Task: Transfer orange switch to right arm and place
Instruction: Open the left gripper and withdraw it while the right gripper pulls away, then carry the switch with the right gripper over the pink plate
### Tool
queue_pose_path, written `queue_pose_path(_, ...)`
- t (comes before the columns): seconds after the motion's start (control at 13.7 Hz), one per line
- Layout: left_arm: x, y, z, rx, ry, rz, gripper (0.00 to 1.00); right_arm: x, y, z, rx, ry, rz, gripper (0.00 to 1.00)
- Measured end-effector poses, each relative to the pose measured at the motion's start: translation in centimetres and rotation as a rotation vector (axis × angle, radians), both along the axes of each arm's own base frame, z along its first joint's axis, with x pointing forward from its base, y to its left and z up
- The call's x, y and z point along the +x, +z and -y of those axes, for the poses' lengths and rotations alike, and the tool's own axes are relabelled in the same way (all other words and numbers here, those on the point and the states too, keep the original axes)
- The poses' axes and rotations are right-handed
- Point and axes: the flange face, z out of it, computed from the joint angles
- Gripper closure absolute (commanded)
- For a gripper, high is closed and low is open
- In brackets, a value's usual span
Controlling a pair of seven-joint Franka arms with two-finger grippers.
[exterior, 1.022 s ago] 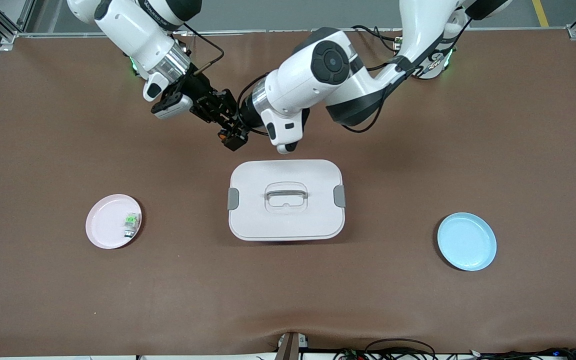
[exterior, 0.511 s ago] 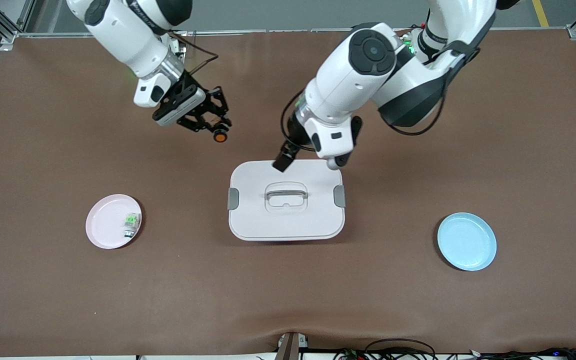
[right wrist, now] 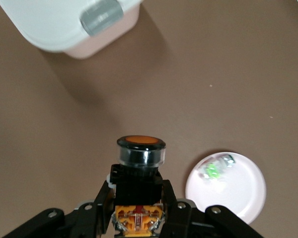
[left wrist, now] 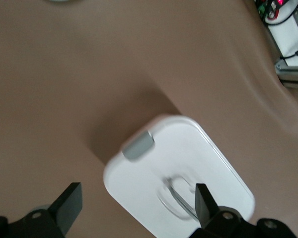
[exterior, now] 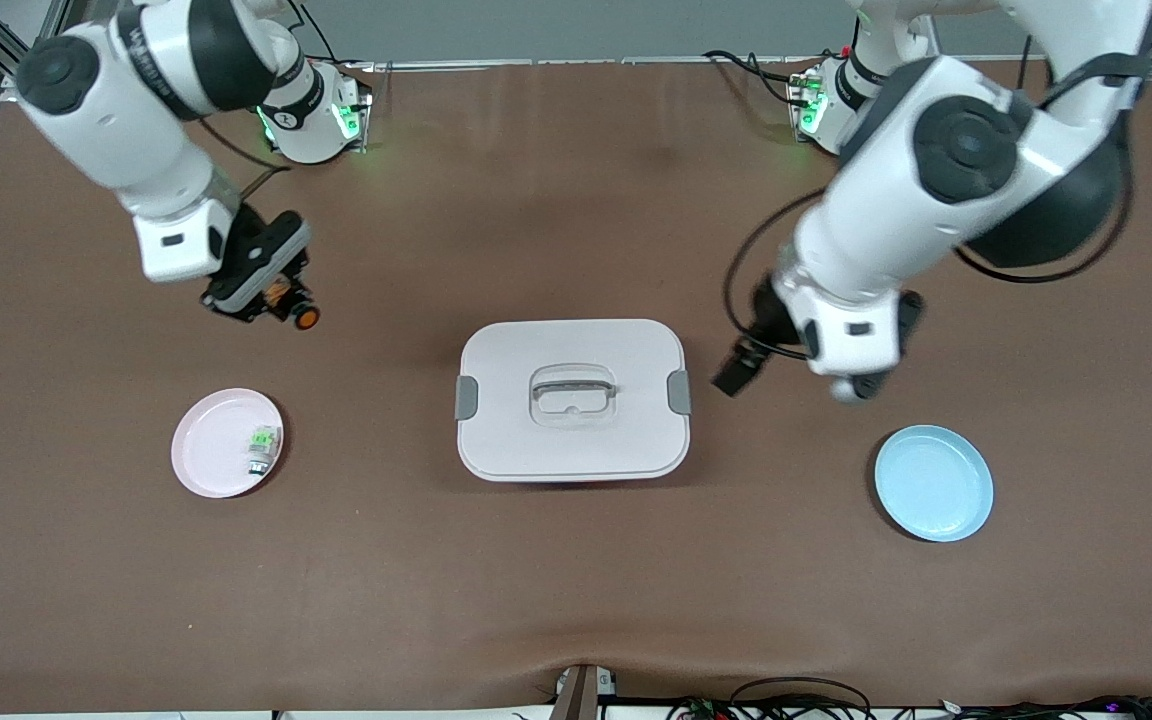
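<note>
The orange switch (exterior: 304,317), a small black push-button with a round orange face, is gripped in my right gripper (exterior: 281,300), which is shut on its black body. In the right wrist view the orange switch (right wrist: 140,153) sticks out past the fingers of the right gripper (right wrist: 139,198), over bare brown table next to the pink plate (right wrist: 238,193). My left gripper (exterior: 741,368) hangs open and empty over the table, beside the white box (exterior: 572,440). In the left wrist view the left gripper (left wrist: 137,201) has its fingers (left wrist: 69,201) spread wide over the box's edge.
The pink plate (exterior: 206,450), toward the right arm's end, carries a small green-and-clear switch (exterior: 261,440). A blue plate (exterior: 933,483) lies toward the left arm's end. The lidded white box with grey clips sits mid-table on the brown mat.
The two grippers have parted. The right arm has carried the orange switch toward its own end of the table, and the open left gripper has swung across the box toward the blue plate.
</note>
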Motion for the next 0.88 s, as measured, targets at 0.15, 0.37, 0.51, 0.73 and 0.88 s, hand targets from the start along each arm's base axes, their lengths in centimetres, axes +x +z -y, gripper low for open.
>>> queue_pose_path(0.15, 1.5, 0.5, -4.2, 0.022, -0.116, 0.033, 0.00, 3.0, -1.2, 4.9, -0.036, 0.149, 0.003, 1.00)
queue_pose_path(0.37, 3.0, 0.8, -9.6, 0.040, -0.263, 0.059, 0.00, 7.7, -3.8, 12.6, -0.071, 0.308, -0.007, 1.00)
queue_pose_path(0.51, 3.3, 1.3, -12.8, 0.054, -0.338, 0.060, 0.00, 10.3, -6.6, 16.4, -0.082, 0.371, -0.025, 1.00)
queue_pose_path(0.73, 3.4, 2.1, -17.9, 0.077, -0.458, 0.049, 0.00, 12.8, -12.0, 18.7, -0.097, 0.408, -0.019, 1.00)
queue_pose_path(0.88, 3.0, 3.0, -20.1, 0.090, -0.532, 0.046, 0.00, 13.6, -15.5, 18.9, -0.105, 0.419, -0.012, 1.00)
